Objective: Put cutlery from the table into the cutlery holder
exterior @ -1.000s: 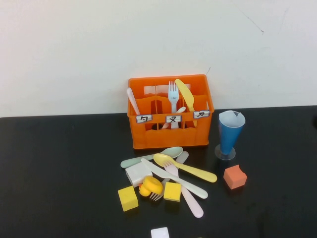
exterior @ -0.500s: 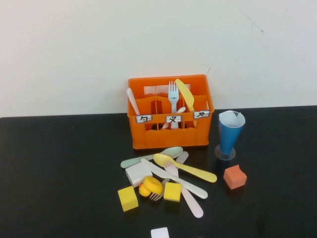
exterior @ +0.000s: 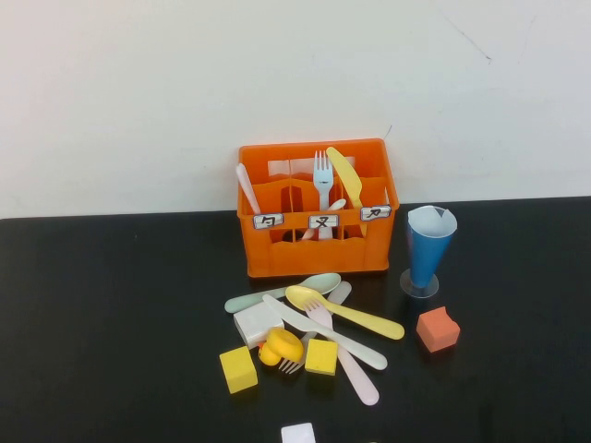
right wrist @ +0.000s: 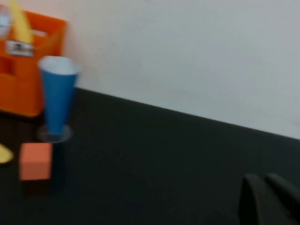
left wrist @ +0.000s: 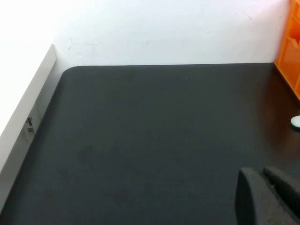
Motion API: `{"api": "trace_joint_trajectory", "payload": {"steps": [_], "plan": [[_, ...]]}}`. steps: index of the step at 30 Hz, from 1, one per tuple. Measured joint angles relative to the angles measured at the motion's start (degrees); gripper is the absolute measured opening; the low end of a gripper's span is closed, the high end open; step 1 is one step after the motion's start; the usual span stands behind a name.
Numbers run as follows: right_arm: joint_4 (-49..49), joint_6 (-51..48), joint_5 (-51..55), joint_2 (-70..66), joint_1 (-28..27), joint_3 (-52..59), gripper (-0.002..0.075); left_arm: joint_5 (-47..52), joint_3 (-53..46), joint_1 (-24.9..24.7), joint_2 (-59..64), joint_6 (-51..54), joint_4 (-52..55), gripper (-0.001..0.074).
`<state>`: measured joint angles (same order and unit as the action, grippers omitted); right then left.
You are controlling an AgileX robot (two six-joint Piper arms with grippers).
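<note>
The orange cutlery holder stands at the back of the black table, with a white fork, a yellow knife and a pink piece upright in it. In front lies a heap of cutlery: a yellow spoon, a pale green spoon, a white knife and a pink fork. Neither arm shows in the high view. My left gripper is shut and empty over bare table, left of the holder. My right gripper is shut and empty, right of the blue cup.
Among the cutlery lie a white block, two yellow cubes and a yellow rubber duck. An orange cube and a blue cone cup sit to the right. A white cube lies at the front edge. A white wall backs the table.
</note>
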<state>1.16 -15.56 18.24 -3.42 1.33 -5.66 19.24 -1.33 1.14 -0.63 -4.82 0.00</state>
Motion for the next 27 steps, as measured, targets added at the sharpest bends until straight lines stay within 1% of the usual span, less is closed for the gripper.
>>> {"api": "trace_joint_trajectory", "payload": {"steps": [2,3,8,11,27], "plan": [[0.0,1.2,-0.2,2.0,-2.8,1.9,-0.0001,0.0,0.0,0.0,0.0,0.0,0.3,-0.0001],[-0.4,2.8,-0.2,3.0,-3.4,3.0,-0.0001,0.0,0.0,0.0,0.0,0.0,0.0,-0.0001],[-5.2,13.5,-0.1,4.1,-3.8,7.0,-0.0001,0.0,0.0,0.0,0.0,0.0,0.3,-0.0001],[-6.1,16.4,-0.2,4.1,-3.8,7.3,-0.0001,0.0,0.0,0.0,0.0,0.0,0.3,-0.0001],[-6.6,17.5,0.9,4.2,-3.8,7.2,-0.0001,0.0,0.0,0.0,0.0,-0.2,0.3,-0.0001]]}}
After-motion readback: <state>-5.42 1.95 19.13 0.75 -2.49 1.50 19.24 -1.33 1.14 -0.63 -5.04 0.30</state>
